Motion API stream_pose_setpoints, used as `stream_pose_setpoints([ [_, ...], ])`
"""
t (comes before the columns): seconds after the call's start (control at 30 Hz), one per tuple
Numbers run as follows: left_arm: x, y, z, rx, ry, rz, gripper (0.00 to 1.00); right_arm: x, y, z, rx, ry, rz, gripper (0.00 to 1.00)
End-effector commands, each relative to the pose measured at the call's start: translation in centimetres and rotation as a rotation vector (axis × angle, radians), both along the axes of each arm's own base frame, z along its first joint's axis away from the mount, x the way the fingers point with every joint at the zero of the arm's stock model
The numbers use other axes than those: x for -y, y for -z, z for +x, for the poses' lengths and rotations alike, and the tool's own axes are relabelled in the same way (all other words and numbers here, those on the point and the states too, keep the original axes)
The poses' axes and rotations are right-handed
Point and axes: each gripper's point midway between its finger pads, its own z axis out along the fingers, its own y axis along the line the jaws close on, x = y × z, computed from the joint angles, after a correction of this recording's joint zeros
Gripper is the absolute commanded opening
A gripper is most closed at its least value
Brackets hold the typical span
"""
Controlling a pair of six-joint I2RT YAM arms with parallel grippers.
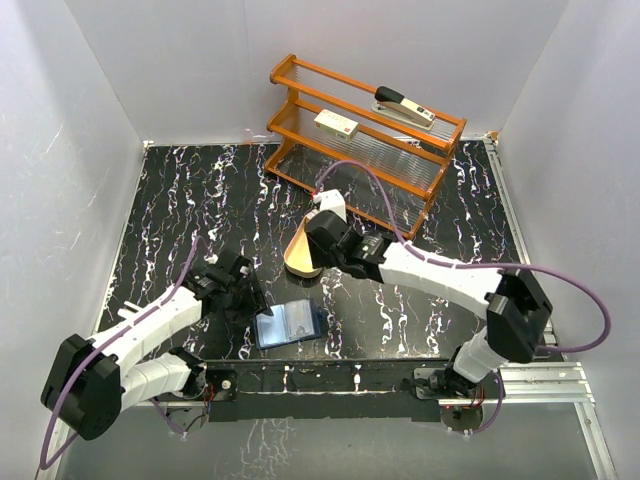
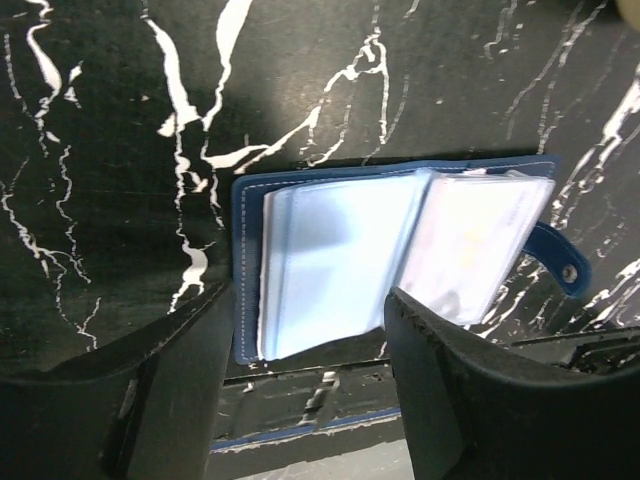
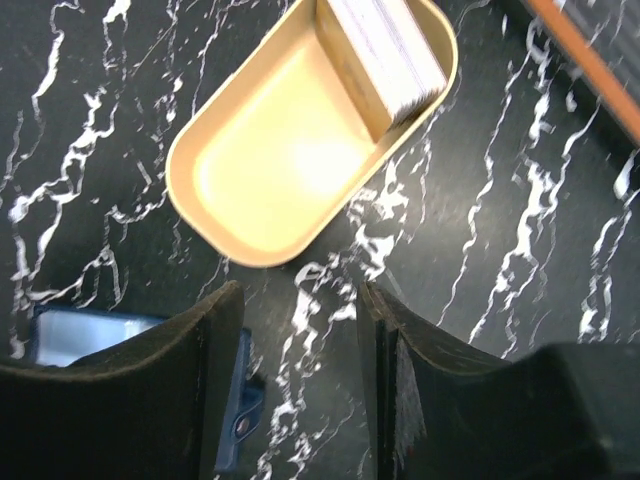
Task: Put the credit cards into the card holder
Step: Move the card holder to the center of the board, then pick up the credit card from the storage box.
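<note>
The card holder lies open on the black marble table, navy outside with pale blue glossy pockets and its snap tab to the right. It also shows in the top view as the card holder. My left gripper hangs open just over its near edge, nothing between the fingers. The credit cards stand as a pale stack at one end of the tan oval tray. My right gripper is open and empty above bare table, between the tray and the holder.
An orange wire rack stands at the back with a cream box with a red label and a stapler on it. White walls close in three sides. The table's front edge runs just in front of the holder.
</note>
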Motion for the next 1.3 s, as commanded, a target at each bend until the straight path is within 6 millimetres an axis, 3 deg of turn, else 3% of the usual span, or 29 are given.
stream_pose_setpoints([
  [0.0,-1.0,1.1,-0.2,-0.008,-0.014,0.051,0.6,-0.7,-2.5,4.3,0.118,-0.055,-0.068,0.48],
  [0.13,-0.6,2.2,-0.4,-0.026,0.019,0.036,0.6,-1.5,-1.9,7.1,0.131,-0.102,-0.141,0.51],
  [0.23,0.3,2.7,-0.4,-0.026,0.056,-0.005,0.59,-1.9,0.0,8.7,0.121,-0.134,-0.236,0.52],
  [0.33,1.3,2.8,-0.2,-0.016,0.092,-0.056,0.58,-1.6,0.6,10.2,0.13,-0.122,-0.301,0.52],
  [0.6,4.5,1.6,0.4,0.037,0.177,-0.228,0.56,-1.2,2.2,12.7,0.141,-0.134,-0.411,0.52],
  [0.97,3.3,-0.9,1.0,0.118,0.124,-0.198,0.59,-1.2,4.5,14.2,0.165,-0.147,-0.498,0.52],
  [1.27,2.9,-1.8,0.7,0.144,0.114,-0.199,0.6,-0.5,4.9,15.2,0.195,-0.115,-0.566,0.49],
])
